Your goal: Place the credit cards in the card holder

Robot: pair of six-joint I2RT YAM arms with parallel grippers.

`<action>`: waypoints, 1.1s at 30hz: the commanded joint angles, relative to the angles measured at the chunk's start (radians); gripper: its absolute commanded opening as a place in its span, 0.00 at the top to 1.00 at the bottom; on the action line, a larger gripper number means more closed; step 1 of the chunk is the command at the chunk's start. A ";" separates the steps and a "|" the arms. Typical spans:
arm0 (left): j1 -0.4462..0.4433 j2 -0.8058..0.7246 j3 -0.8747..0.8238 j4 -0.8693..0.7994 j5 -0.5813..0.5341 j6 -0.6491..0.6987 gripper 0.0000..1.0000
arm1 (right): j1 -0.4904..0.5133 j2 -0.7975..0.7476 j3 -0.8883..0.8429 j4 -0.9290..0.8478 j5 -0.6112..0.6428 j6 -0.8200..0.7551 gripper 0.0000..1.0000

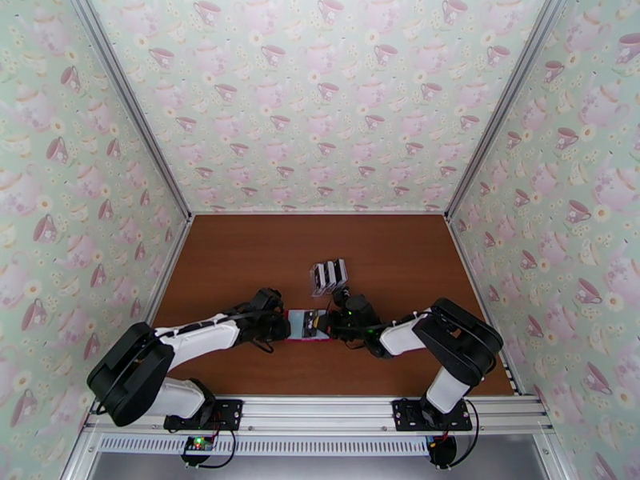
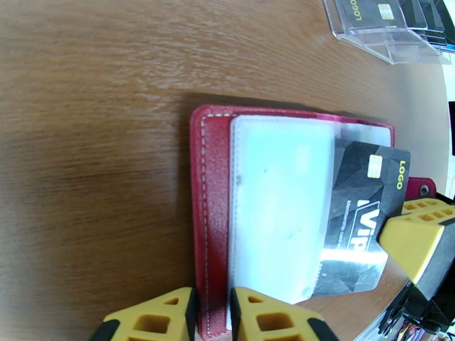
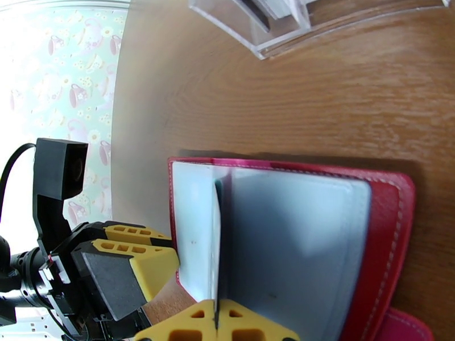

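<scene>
The red card holder [image 1: 308,325] lies open on the table between my two grippers, its pale inner pockets [image 2: 281,200] facing up. My left gripper [image 2: 213,315] is partly open astride the left edge of the card holder [image 2: 211,166], pinning it. My right gripper [image 3: 216,324] is shut on a black credit card [image 2: 364,206] marked VIP and LOGO. The card is not yet in the clear pocket. In the right wrist view that credit card [image 3: 216,240] shows edge-on as a thin line standing over the card holder [image 3: 387,234]. From above, the left gripper [image 1: 282,326] and the right gripper [image 1: 333,322] face each other.
A clear plastic slotted stand [image 1: 329,276] with more black and white cards [image 2: 364,9] stands just behind the card holder. In the right wrist view the stand [image 3: 284,21] is at the top. Wallpapered walls enclose the brown table [image 1: 240,258] on three sides.
</scene>
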 commanded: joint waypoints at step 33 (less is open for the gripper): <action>-0.016 -0.010 0.006 -0.090 -0.020 0.006 0.67 | 0.039 -0.019 0.271 -0.681 0.175 -0.178 0.73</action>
